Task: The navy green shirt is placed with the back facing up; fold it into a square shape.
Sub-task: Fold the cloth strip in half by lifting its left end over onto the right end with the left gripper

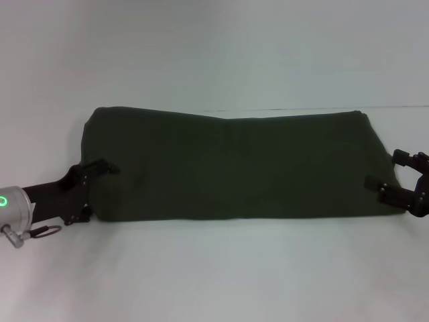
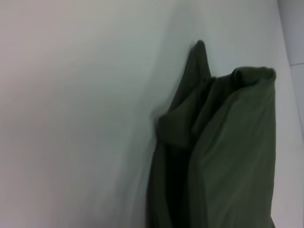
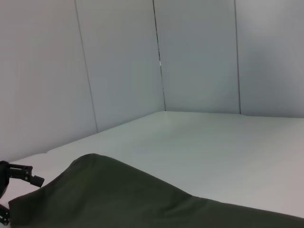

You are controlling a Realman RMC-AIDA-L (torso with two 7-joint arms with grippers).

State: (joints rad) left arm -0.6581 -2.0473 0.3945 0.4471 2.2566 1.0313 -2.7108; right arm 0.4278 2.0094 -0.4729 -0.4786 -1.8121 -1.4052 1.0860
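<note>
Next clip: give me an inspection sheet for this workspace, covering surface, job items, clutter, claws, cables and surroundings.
Surface: white table, bare around the cloth.
Job items: shirt, folded into a long band across the table, plain side up, not yet square.
Clutter: nothing seen.
Claws: left claw open at the band's left end; right claw open at its right end.
Cables: small ring hanging under the left wrist; no loose cables seen.
Surroundings: white wall panels.
</note>
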